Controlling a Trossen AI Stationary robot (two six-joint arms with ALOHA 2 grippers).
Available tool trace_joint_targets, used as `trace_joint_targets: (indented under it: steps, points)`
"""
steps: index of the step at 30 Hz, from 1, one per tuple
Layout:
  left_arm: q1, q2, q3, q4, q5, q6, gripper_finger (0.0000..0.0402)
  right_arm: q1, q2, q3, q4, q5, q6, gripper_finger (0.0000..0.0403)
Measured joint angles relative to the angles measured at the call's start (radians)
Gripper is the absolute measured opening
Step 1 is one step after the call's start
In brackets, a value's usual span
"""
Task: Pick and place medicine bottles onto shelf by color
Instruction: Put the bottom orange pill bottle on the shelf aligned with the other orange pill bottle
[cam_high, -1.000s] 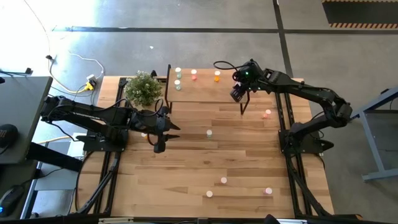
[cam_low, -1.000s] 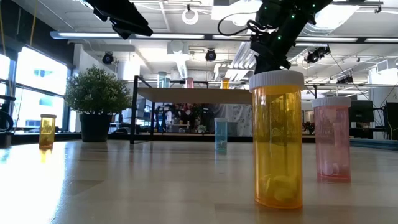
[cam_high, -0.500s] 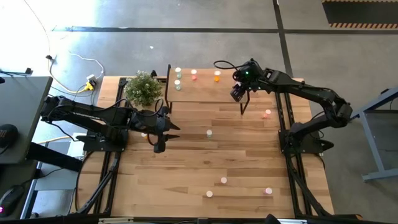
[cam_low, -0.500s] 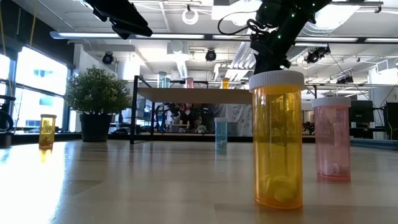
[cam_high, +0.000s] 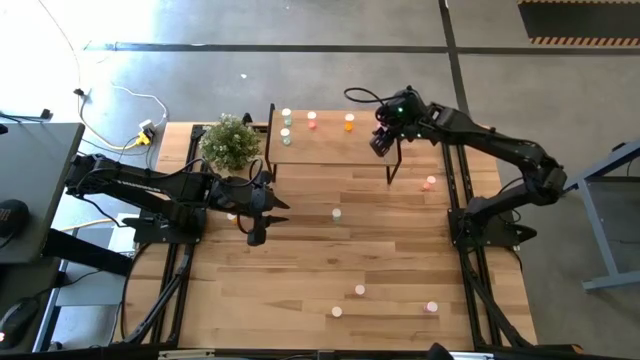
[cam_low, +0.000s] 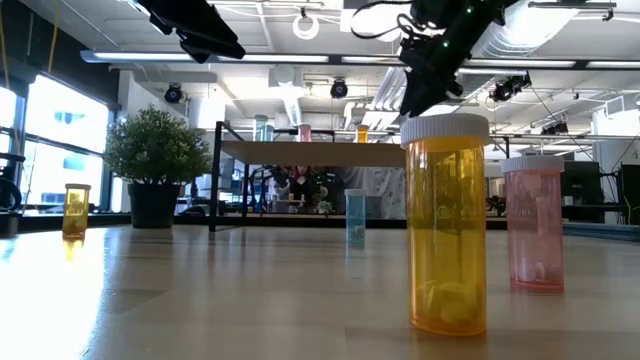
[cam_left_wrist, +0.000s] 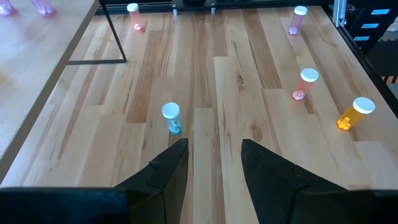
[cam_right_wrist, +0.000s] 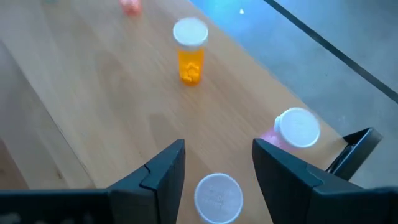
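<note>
The shelf (cam_high: 330, 145) stands at the table's far edge on thin black legs. On its wood top are pale green (cam_high: 286, 131), pink (cam_high: 312, 120) and orange (cam_high: 348, 123) bottles. My right gripper (cam_right_wrist: 217, 171) hovers open above the shelf's right end. A bottle's pale cap (cam_right_wrist: 217, 194) shows between its fingers with a gap on each side. An orange bottle (cam_right_wrist: 190, 53) and a pink one (cam_right_wrist: 297, 129) stand close by. My left gripper (cam_left_wrist: 214, 168) waits open over the table's left half, facing a pale green bottle (cam_left_wrist: 171, 118).
More bottles stand loose on the table: pale green (cam_high: 336, 213) mid-table, pink (cam_high: 430, 182) right of the shelf, and three near the front edge (cam_high: 359, 290). A potted plant (cam_high: 230, 140) stands left of the shelf. In the low view an orange bottle (cam_low: 447, 225) looms close.
My right gripper has risen a little and drawn toward the table's far edge above the shelf's right end. The bottles have stayed where they were.
</note>
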Motion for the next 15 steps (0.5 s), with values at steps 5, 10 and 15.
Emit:
trace_joint_targets:
  steps: [5,10,15]
  points:
    - [0.000,0.000,0.000,0.000,0.000,0.000,0.0140,0.001,0.000,0.053,-0.055,-0.002,0.000,0.0179]
    - [0.000,0.000,0.000,0.000,-0.002,0.000,0.0140,0.029,-0.007,0.079,-0.117,-0.002,0.002,0.0179]
    - [-0.001,-0.022,0.000,-0.008,-0.002,0.000,0.0140,0.091,-0.047,0.076,-0.166,-0.002,0.052,0.0179]
